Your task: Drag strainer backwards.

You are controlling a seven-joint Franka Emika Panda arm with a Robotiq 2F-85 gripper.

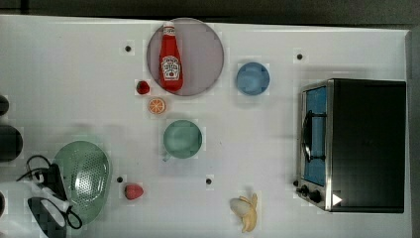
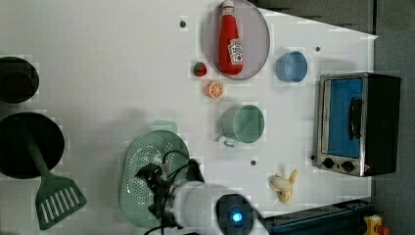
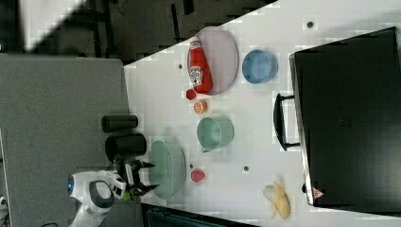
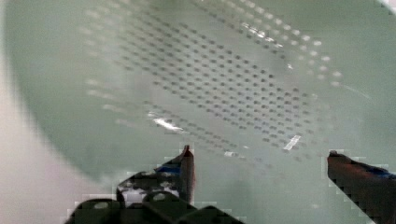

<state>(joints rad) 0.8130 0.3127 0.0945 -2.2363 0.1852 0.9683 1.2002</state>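
Note:
The strainer [image 1: 88,168] is a pale green oval colander with a dotted bottom, lying near the top view's lower left corner. It also appears in the left view [image 2: 142,159] and in the right view [image 3: 171,163]. My gripper [image 3: 149,177] hangs open just over the strainer's end, both fingertips reaching over its left rim in the right view. In the wrist view the holed bottom of the strainer [image 4: 224,79] lies close below the gripper [image 4: 259,153], whose two dark fingertips [image 4: 187,156] stand wide apart with nothing between them.
A red strawberry [image 1: 133,191] lies just beside the strainer, and a green cup [image 1: 183,139] stands further on. Beyond are a banana [image 1: 246,210], a toaster oven [image 1: 356,144], a blue bowl [image 1: 252,78] and a ketchup bottle [image 1: 170,58] on a plate. A green spatula [image 2: 51,196] lies in the left view's lower left.

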